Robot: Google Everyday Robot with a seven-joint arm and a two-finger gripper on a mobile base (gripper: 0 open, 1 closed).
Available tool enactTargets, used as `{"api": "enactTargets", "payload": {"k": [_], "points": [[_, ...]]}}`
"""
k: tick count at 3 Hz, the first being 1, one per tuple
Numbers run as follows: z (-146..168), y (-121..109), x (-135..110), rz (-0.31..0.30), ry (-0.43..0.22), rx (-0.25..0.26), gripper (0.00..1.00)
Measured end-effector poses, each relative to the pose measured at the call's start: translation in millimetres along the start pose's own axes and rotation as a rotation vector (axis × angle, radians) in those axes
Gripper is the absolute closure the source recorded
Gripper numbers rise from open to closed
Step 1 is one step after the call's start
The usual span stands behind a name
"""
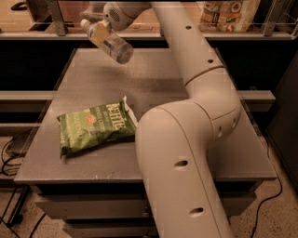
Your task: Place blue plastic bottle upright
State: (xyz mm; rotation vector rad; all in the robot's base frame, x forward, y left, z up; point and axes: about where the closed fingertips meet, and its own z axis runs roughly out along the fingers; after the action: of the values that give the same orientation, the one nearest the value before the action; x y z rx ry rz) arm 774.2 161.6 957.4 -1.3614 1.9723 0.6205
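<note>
The blue plastic bottle point(111, 44) is a small clear ribbed bottle with a white cap and a pale label. It hangs tilted in the air above the far left part of the grey table point(84, 79), cap up and to the left, base down and to the right. My gripper point(100, 29) is at the top of the view and is shut on the bottle's upper part near the label. The bottle touches nothing else.
A green Kettle chip bag point(95, 128) lies flat on the table's front left. My thick white arm point(186, 153) crosses the right half of the table from the front. A shelf with packages point(228, 11) runs behind the table.
</note>
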Motion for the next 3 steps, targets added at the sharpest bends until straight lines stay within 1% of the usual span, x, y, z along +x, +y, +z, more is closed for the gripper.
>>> {"api": "enactTargets", "payload": {"k": [1, 2, 3], "points": [[-36, 0, -9, -0.157, -0.105, -0.004, 1.00], [-69, 1, -10, -0.321, -0.165, 0.030, 1.00], [-95, 7, 1, -0.465, -0.160, 0.072, 1.00]]}}
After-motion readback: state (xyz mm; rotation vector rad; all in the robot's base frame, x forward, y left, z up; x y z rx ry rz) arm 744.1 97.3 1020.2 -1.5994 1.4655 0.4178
